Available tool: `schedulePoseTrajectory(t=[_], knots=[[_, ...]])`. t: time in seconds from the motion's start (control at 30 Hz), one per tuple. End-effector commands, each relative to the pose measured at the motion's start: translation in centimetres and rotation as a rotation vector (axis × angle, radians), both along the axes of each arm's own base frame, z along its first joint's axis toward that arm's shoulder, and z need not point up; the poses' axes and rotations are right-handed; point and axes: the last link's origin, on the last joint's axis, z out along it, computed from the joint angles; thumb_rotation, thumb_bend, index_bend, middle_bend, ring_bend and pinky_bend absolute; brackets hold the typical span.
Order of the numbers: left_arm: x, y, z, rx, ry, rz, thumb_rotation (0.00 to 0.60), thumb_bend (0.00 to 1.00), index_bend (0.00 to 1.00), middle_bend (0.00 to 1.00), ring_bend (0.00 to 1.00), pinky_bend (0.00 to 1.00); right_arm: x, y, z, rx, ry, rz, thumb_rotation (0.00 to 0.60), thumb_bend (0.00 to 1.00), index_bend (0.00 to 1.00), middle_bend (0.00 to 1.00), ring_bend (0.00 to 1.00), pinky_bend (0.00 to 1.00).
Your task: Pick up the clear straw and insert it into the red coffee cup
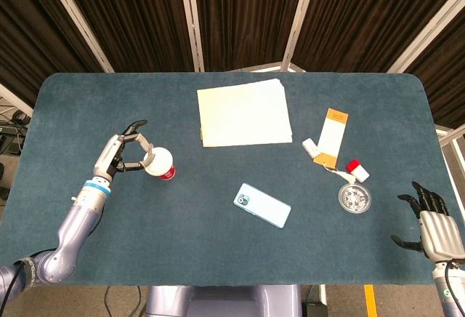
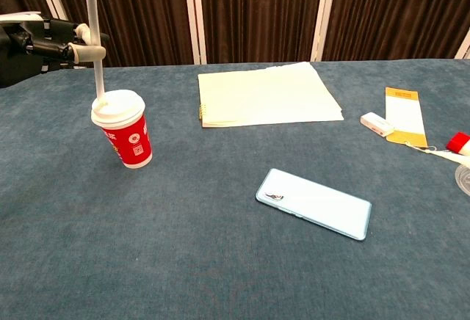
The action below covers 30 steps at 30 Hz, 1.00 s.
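The red coffee cup [image 2: 123,128] with a white lid stands upright at the table's left, also seen from above as the red coffee cup [image 1: 160,164]. A clear straw [image 2: 94,37] stands upright with its lower end at the lid's hole. My left hand [image 1: 123,153] pinches the straw near its middle, and the same left hand [image 2: 51,39] shows at the left edge of the chest view. My right hand [image 1: 434,224] rests open at the table's near right corner, holding nothing.
A cream notebook [image 1: 243,112] lies at the centre back. A light blue phone [image 1: 262,205] lies near the middle. On the right are an orange-and-white card [image 1: 331,137], a small white item [image 1: 311,146], a red-capped piece [image 1: 355,169] and a clear round dish [image 1: 354,198].
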Motion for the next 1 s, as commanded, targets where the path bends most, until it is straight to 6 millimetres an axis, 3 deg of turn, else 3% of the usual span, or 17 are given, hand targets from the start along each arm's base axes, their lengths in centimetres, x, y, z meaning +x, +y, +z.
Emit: schedulePoseTrajectory(t=[0.03, 0.4, 0.77, 0.87, 1.0], knots=[[-0.2, 0.0, -0.1, -0.005, 0.000, 0.004, 0.600, 0.36, 0.58, 0.06, 0.00, 0.00, 0.0, 0.0, 0.0, 0.001, 0.001, -0.001, 0.600, 0.12, 0.21, 0.00, 0.00, 0.00], [-0.6, -0.1, -0.3, -0.002, 0.018, -0.010, 0.600, 0.32, 0.35, 0.00, 0.00, 0.00, -0.1, 0.0, 0.0, 0.000, -0.004, -0.008, 0.600, 0.12, 0.21, 0.00, 0.00, 0.00], [-0.9, -0.4, 0.9, 0.059, 0.047, -0.046, 0.600, 0.32, 0.32, 0.00, 0.00, 0.00, -0.3, 0.1, 0.0, 0.004, 0.001, -0.014, 0.600, 0.12, 0.21, 0.00, 0.00, 0.00], [-1.4, -0.9, 1.9, 0.107, 0.146, -0.096, 0.600, 0.32, 0.31, 0.00, 0.00, 0.00, -0.4, 0.1, 0.0, 0.004, 0.005, -0.018, 0.600, 0.12, 0.21, 0.00, 0.00, 0.00], [-3.1, -3.1, 3.4, 0.204, 0.431, -0.215, 0.600, 0.32, 0.28, 0.00, 0.00, 0.00, -0.4, 0.0, 0.2, -0.004, 0.014, -0.016, 0.600, 0.12, 0.21, 0.00, 0.00, 0.00]])
